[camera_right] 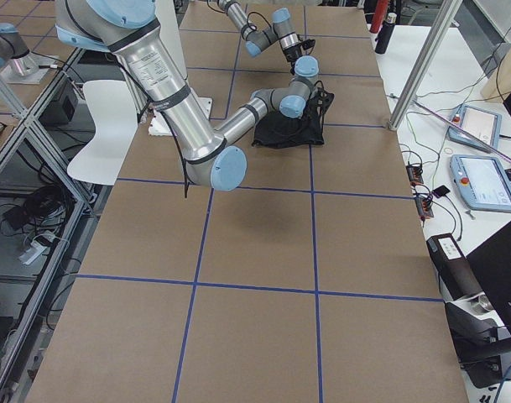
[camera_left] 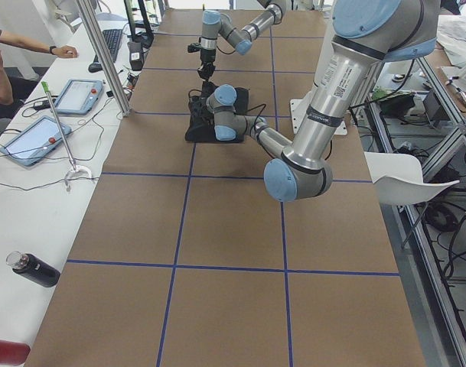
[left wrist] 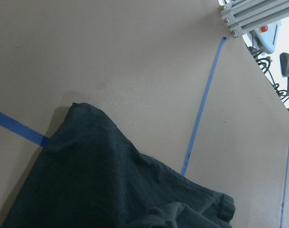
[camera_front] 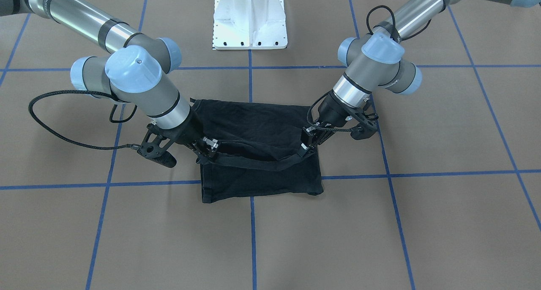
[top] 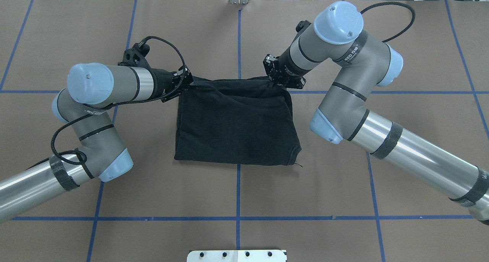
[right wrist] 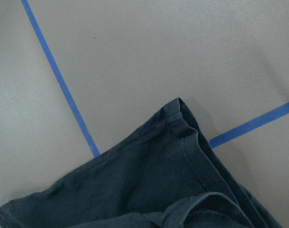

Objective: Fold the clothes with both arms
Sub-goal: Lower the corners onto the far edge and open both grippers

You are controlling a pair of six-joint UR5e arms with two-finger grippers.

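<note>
black t-shirt point(top: 237, 128) lies as a rough rectangle on the brown table point(top: 153, 193), across the blue tape lines point(top: 238, 185). left gripper point(top: 186, 80) is clamped on the t-shirt's far-left corner and right gripper point(top: 276, 78) on its far-right corner. the far edge runs between them, with loose wrinkles just inside it. white pedestal base point(top: 237, 255) sits well apart on the t-shirt's near side.
</note>
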